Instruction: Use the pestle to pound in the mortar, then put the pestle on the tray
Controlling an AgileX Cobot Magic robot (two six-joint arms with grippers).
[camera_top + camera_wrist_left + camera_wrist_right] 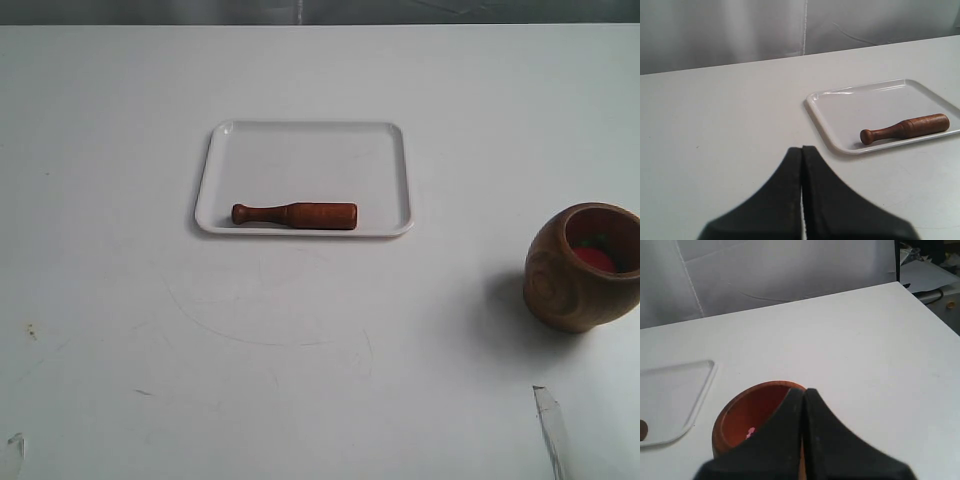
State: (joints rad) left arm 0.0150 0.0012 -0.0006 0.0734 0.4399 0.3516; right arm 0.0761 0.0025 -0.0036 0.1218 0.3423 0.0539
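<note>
The dark reddish-brown pestle [294,214] lies flat along the near edge of the white tray [300,150], knob end to the left; it also shows in the left wrist view as the pestle [905,128] on the tray [850,107]. The wooden mortar [583,266] stands at the right edge of the table with something red inside. My left gripper [802,148] is shut and empty, short of the tray. My right gripper [805,391] is shut and empty, just above the mortar [747,415] on its near side.
The white table [300,340] bears faint scuff marks in front of the tray. A piece of clear tape shows at the bottom right and another piece [12,452] at the bottom left. The table's right edge [927,307] drops off beyond the mortar.
</note>
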